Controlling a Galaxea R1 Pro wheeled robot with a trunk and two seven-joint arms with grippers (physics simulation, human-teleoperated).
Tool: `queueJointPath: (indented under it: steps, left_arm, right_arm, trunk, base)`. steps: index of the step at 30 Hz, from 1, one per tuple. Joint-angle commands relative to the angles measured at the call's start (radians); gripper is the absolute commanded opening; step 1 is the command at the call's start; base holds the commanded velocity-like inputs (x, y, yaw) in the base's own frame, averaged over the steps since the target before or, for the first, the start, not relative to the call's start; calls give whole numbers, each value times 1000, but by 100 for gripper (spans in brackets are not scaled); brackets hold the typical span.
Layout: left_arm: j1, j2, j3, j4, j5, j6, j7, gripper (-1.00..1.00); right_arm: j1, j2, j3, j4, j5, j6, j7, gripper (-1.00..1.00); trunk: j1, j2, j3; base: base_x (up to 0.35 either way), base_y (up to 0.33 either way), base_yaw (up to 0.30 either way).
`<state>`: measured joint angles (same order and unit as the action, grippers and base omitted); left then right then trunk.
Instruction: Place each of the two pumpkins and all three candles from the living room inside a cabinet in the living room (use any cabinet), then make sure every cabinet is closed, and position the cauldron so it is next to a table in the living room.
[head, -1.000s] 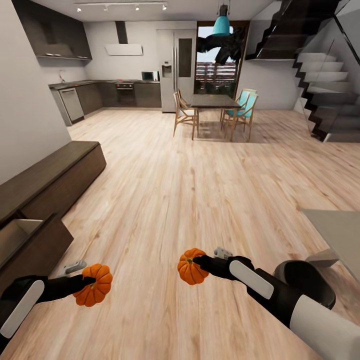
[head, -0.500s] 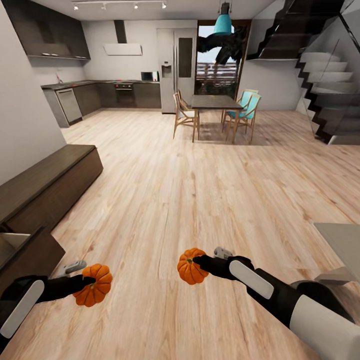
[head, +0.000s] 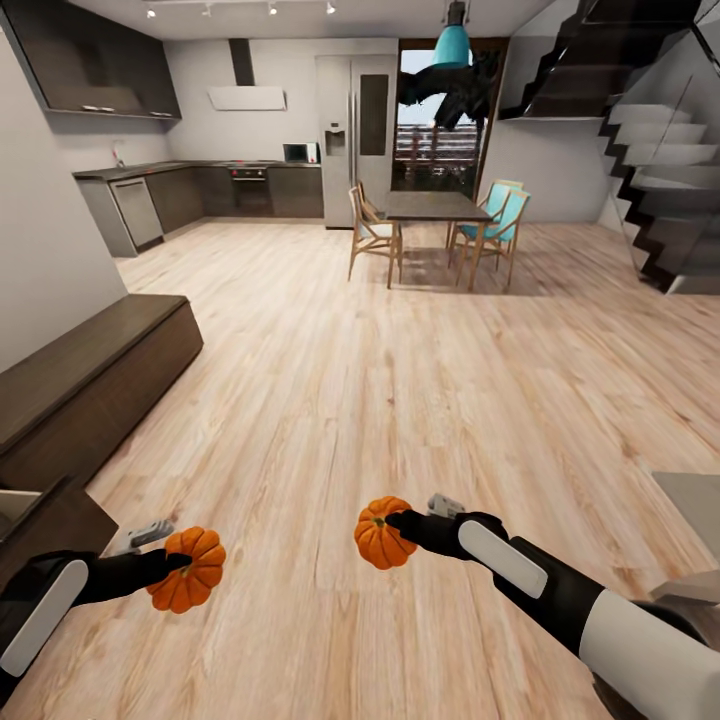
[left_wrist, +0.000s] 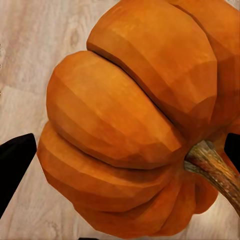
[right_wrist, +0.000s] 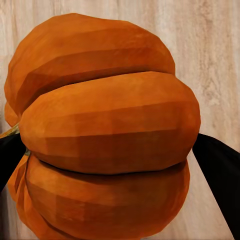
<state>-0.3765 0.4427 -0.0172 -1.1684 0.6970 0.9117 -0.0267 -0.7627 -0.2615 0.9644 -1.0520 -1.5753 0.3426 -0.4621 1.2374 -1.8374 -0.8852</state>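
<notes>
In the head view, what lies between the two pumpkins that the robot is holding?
Nothing: in the head view, only bare wooden floor shows between the left pumpkin and the right pumpkin.

Two small ribbed orange pumpkins, each carried above the wooden floor. The pumpkin in my left jaws (head: 187, 570) shows broad lobes and a curved brown stem (left_wrist: 212, 167); the pumpkin in my right jaws (head: 380, 534) points its short dark stem toward the cabinet side. The long, low dark-brown cabinet (head: 85, 385) stands along the wall at my left, one near drawer (head: 45, 520) pulled out.
</notes>
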Motion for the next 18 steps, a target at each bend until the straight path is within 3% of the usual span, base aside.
queueJointPath:
  steps: [1, 8, 12, 18]
  left_arm:
    - [-1, 1, -1, 0, -4, 3, -2, -100]
    - [-1, 17, 3, -1, -5, 5, -2, -100]
    - [-1, 16, 3, -7, -8, 56, -1, -100]
    - [-1, 8, 1, -29, -15, 73, 0, -100]
  right_arm:
    - [-1, -1, 2, -2, -7, -1, -6, -100]
    - [-1, -2, 2, -3, -7, -1, -7, -100]
    - [-1, -2, 2, -4, -6, 0, -7, -100]
    - [-1, -1, 3, -4, -5, 0, -7, -100]
  trunk:
    - [0, 0, -1]
    - [0, 0, -1]
    - [0, 0, -1]
    - [0, 0, -1]
  base:
    - [39, 0, 148]
    - [9, 0, 232]
    - [1, 0, 283]
    - [0, 0, 288]
